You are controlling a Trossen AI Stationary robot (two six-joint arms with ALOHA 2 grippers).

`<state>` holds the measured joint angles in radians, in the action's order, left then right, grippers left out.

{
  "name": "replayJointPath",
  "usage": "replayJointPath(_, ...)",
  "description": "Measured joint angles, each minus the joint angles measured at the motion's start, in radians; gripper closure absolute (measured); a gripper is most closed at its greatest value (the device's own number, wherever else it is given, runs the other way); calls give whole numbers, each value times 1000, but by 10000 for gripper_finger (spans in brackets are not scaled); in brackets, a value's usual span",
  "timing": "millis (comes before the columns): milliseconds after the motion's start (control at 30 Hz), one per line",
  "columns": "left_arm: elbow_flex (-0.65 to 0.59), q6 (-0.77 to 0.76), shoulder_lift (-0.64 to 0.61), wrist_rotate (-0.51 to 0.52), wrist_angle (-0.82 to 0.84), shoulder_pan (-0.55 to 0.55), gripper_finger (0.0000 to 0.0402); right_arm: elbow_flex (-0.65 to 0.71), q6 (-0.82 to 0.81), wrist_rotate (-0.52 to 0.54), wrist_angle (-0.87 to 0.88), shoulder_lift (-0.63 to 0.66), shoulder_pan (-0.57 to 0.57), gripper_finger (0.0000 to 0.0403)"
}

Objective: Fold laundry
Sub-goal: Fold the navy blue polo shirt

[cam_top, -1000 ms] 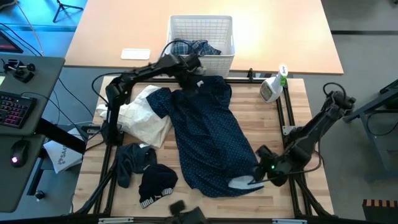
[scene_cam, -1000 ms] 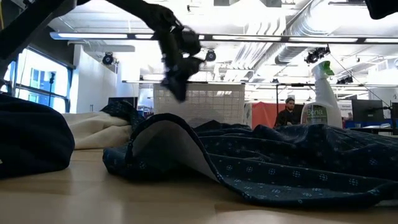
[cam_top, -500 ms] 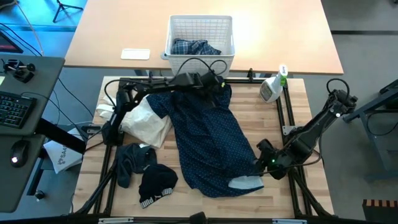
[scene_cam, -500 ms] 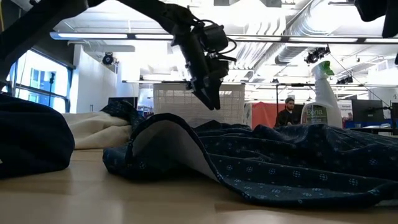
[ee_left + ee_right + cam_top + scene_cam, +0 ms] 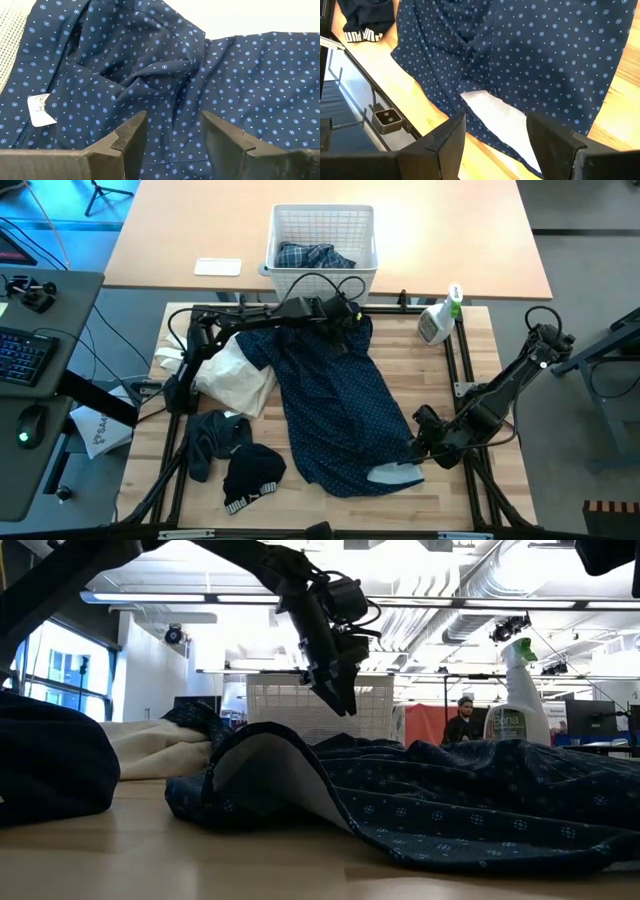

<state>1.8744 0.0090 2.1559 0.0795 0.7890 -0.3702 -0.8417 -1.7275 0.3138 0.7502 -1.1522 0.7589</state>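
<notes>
The navy shirt with tiny white dots (image 5: 335, 395) lies spread lengthwise on the wooden table, its crumpled collar end (image 5: 150, 75) at the far side. My left gripper (image 5: 347, 328) hangs open above that collar end, clear of the cloth, as the low view shows (image 5: 340, 702). My right gripper (image 5: 415, 452) stands open over the shirt's near right hem, where a turned-up corner (image 5: 495, 115) shows its pale inside. A plaid shirt (image 5: 315, 257) lies in the white basket (image 5: 285, 225). Small dark pieces (image 5: 215, 440) and a black piece (image 5: 252, 476) rest near the left front.
A cream cloth (image 5: 235, 370) lies left of the navy shirt. A spray bottle (image 5: 438, 322) stands at the far right corner of the wooden top. The basket stands just beyond the far edge, with a white flat thing (image 5: 218, 267) to its left. Black frame rails run along the table's sides.
My left gripper has swung toward the table's right along the far edge and come down a little, tipping further down, from near the basket to above the navy shirt's collar end. It stays open. The shirt has not moved.
</notes>
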Motion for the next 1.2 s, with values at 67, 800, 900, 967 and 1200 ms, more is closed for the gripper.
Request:
replayJointPath(67,0,0,0,0,0,0,230,0,0,0,0,0,0,196)
replayJointPath(800,11,-82,0,-11,12,-16,230,0,0,0,-1,0,0,197)
replayJointPath(900,42,-169,0,-38,14,-45,230,0,0,0,0,0,0,197)
replayJointPath(967,61,-196,0,-37,17,-62,230,0,0,0,-1,0,0,197)
replayJointPath(1200,91,-208,8,-84,64,-125,230,0,4,4,-1,0,0,197)
